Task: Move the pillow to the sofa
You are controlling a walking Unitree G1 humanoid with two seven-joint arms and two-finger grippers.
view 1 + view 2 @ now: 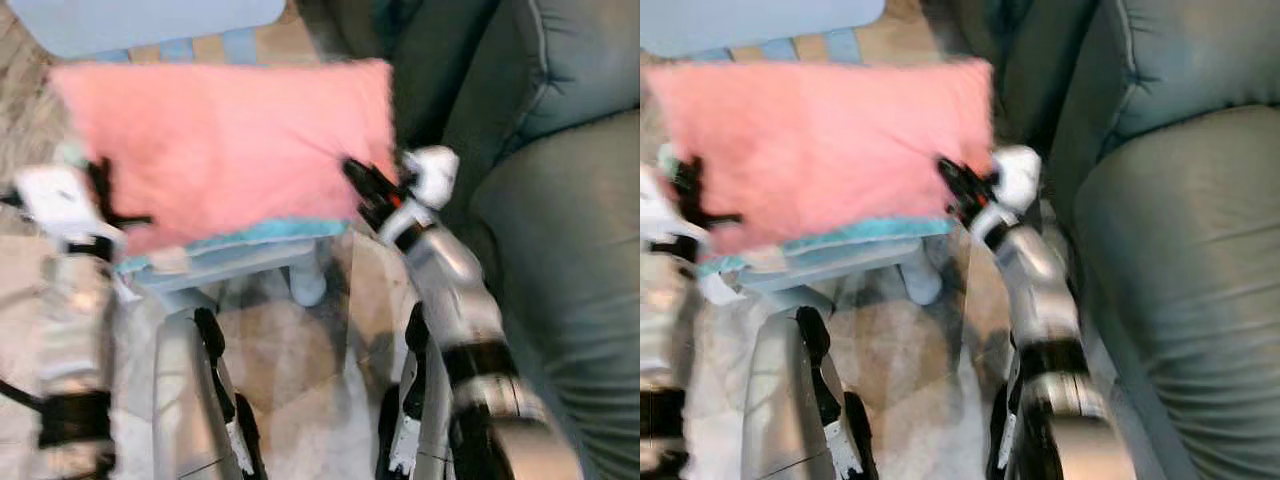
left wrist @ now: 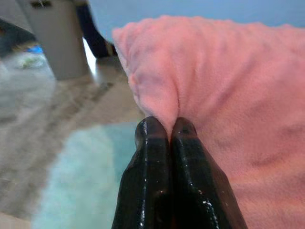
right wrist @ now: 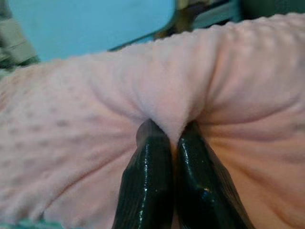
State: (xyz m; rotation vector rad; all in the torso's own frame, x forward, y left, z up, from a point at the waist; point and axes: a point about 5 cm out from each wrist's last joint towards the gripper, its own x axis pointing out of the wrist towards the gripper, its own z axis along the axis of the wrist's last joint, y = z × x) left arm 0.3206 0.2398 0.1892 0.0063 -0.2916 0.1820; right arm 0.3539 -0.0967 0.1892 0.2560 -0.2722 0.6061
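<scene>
The pink pillow (image 1: 230,145) hangs between the two arms, above a low light-blue chair (image 1: 240,255) and just left of the grey-green sofa (image 1: 560,230), not yet on it. The left gripper (image 2: 164,129) has its jaws clenched on a fold of fabric at the pillow's edge farthest from the sofa; the right gripper (image 3: 169,131) is clamped the same way on a pinch of the broad face, in from the edge nearest the sofa, and in both wrist views the plush bunches up into a ridge between the black fingers. From the way the cover puckers and the body sags little, the pillow looks light, soft and easily squashed, with a dimpled fleece that should give decent friction. It will flop rather than hold shape, so the two opposite sides seem the right places to hold, keeping it stretched flat. The head views are blurred. The sofa seat lies close beside the pillow, but the carry looks only just begun.
</scene>
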